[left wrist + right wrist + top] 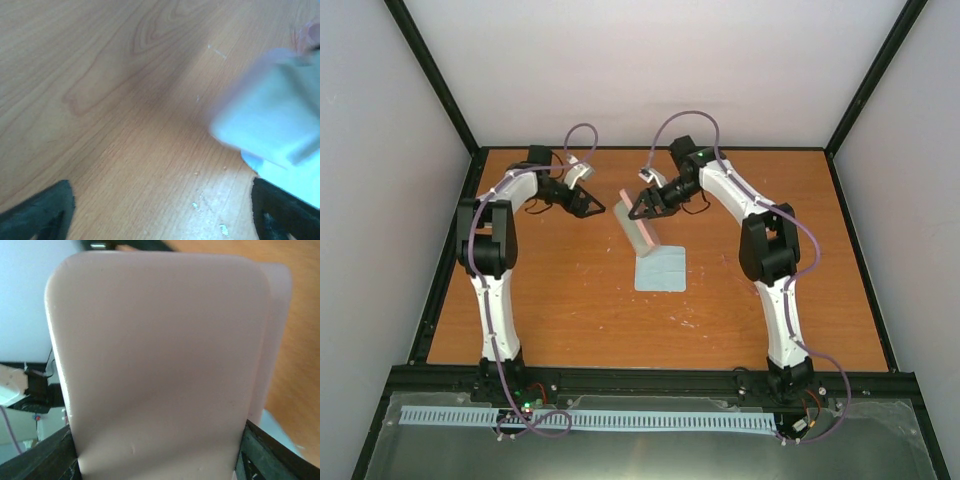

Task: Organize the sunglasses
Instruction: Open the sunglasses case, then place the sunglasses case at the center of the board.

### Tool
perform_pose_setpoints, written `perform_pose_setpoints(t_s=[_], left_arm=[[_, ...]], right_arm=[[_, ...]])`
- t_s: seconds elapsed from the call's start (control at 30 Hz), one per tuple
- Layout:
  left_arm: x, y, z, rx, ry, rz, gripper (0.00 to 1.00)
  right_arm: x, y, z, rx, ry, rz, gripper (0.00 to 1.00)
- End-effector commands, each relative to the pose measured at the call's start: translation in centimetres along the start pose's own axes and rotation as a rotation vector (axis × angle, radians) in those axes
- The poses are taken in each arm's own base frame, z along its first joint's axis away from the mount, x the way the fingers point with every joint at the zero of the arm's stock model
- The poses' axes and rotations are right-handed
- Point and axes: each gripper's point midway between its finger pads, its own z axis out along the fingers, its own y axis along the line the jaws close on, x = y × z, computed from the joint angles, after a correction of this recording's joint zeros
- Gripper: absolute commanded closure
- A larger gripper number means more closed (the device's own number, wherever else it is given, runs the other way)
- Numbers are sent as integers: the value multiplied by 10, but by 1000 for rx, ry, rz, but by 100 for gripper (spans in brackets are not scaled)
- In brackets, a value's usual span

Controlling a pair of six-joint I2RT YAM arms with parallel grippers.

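**Grip on case (642,236) at mid-table; sunglasses not made out**

Left gripper (596,208) hangs low over the far left-centre of the table (570,300), pointing right toward the case and just short of its far end. In its wrist view the gripper (160,217) stands wide open. Its two dark fingers (42,212) sit at the bottom corners with only bare wood between them, so it carries nothing. A pale, blurred shape fills the right side of that view, too soft to name. A pinkish smear at the top right edge is equally unclear.

The case, pink and oblong, is held slantwise above the middle of the table. Its far end is up between the two grippers and its near end reaches over the cloth (660,270).

Right gripper (642,208) comes in from the right and is clamped on the far end of the case. In its wrist view the case (160,365) fills nearly the whole frame, pinched between the dark fingers (272,452) at the bottom corners. A second pink edge shows behind it on the right.

The cloth, light blue and square, lies flat on the wood just nearer than the case.

The sunglasses cannot be picked out in any view, so where they lie cannot be told.
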Motion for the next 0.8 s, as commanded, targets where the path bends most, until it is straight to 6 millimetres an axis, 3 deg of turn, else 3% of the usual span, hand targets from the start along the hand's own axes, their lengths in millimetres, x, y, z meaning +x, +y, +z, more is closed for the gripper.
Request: perform_pose_setpoints(t_s=[0.0, 0.1, 0.2, 0.5, 0.77], left_arm=[[-27, -8, -21, -8, -67, 64, 12], [-27, -1, -17, -16, -50, 57, 35], [-28, 4, -9, -26, -28, 72, 36], [-48, -14, 22, -31, 5, 184, 36], [-62, -12, 20, -59, -28, 193, 34]], right_arm=[[-9, -44, -17, 27, -44, 53, 92], [-11, -69, -26, 55, -56, 96, 91], [-15, -77, -30, 41, -69, 106, 91], [-31, -16, -32, -216, -120, 13, 89], [-21, 11, -20, -302, -77, -9, 89]])
